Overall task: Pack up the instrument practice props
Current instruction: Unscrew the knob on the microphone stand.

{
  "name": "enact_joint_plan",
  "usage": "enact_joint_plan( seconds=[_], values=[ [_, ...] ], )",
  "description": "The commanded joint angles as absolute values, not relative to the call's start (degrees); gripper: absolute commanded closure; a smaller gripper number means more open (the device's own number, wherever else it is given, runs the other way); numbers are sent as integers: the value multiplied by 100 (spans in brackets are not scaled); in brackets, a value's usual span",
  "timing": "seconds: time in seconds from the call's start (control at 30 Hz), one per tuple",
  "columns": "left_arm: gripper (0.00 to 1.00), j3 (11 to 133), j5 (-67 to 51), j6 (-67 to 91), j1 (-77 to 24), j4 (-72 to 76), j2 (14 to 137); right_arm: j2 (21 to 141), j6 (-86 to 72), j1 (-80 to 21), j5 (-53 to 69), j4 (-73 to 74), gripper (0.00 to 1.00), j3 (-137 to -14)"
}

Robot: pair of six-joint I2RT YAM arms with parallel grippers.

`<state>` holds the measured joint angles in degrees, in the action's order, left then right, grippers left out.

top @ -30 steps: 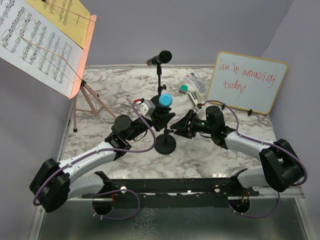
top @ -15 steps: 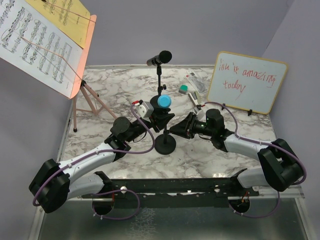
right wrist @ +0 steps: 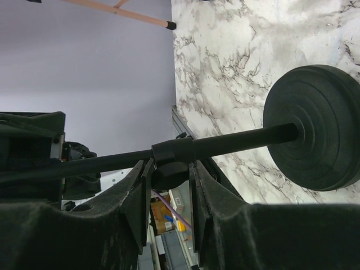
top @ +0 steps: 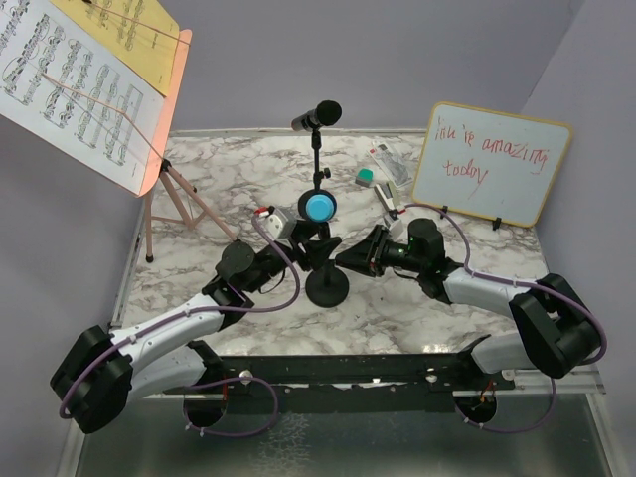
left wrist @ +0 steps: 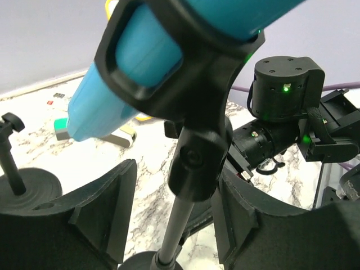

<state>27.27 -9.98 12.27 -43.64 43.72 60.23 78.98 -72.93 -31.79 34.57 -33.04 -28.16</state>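
Marble table (top: 417, 303); left pincer (left wrist: 177, 211) wide around mic pole (right wrist: 236, 140), right pincer (right wrist: 170, 171) clamps it; blue microphone (left wrist: 126, 76) cropped.

Overhead view plus close wrist views (shared: mic pole (top: 328, 286))

Near mic pole (top: 328, 288): stands upright on its round base at the middle front of the marble table (top: 248, 179), between my two arms.
Blue microphone (top: 320, 207): clipped on top of that pole, round end turned up toward the camera.
My left gripper (top: 311, 244): just under the blue microphone, fingers on either side of the pole.
My right gripper (top: 345, 260): in from the right, meeting the pole around its middle, well above the base.
Black microphone (top: 318, 114): tilted on the far mic pole (top: 317, 154), behind the blue one.
Pink music rack (top: 171, 99): far left on tripod legs, carrying sheet-music pages (top: 70, 79).
Whiteboard (top: 492, 164): far right, propped up, red writing.
Green eraser (top: 366, 179): between far pole and whiteboard.
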Motion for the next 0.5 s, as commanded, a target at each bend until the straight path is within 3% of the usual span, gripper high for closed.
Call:
enact_joint_plan(
  seconds=[0.0,0.47],
  values=[
    [41,2437,-326,1700,-4364,3872,5606,8004,-7211,-3252,3454,-3305,72,-2716],
    [48,2446,-337,2460,-4383,3647,5826,8125,-7145,-3252,3422,-3454,71,-2725]
  ],
)
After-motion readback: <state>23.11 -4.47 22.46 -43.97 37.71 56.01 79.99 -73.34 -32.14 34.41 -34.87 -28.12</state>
